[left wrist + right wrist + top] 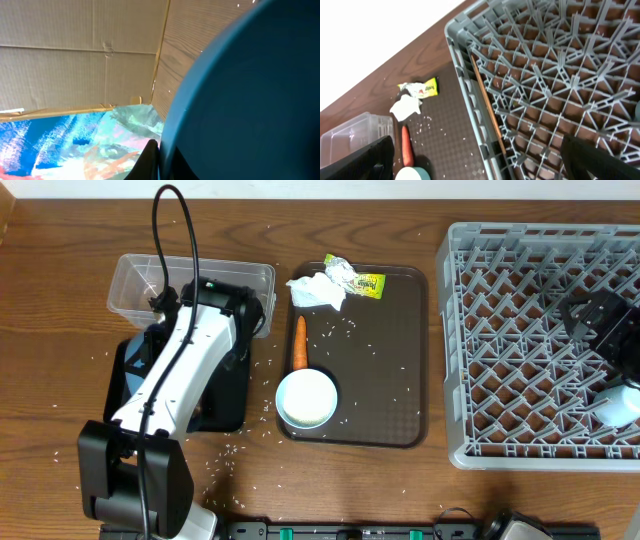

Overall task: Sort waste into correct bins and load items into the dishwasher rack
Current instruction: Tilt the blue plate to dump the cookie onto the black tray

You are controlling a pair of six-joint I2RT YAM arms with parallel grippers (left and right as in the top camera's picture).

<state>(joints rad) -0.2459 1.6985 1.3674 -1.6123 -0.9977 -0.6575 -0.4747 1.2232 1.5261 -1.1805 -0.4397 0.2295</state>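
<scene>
Left of the serving tray [400, 380], the black tub [228, 408] is being largely covered by the left arm [180, 370], and the dark-blue plate [134, 366] is being hidden but for a sliver. Right of the tray, the dishwasher rack [470, 330] is being cut by the picture's edge, as is a white item [622, 405] inside it.

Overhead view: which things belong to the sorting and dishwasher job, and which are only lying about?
Belong to the job: tissue, wrapper, carrot, rice grains, white bowl, blue plate, clear tub, black tub, grey rack.

Only lying about: brown tray, wooden table.
</scene>
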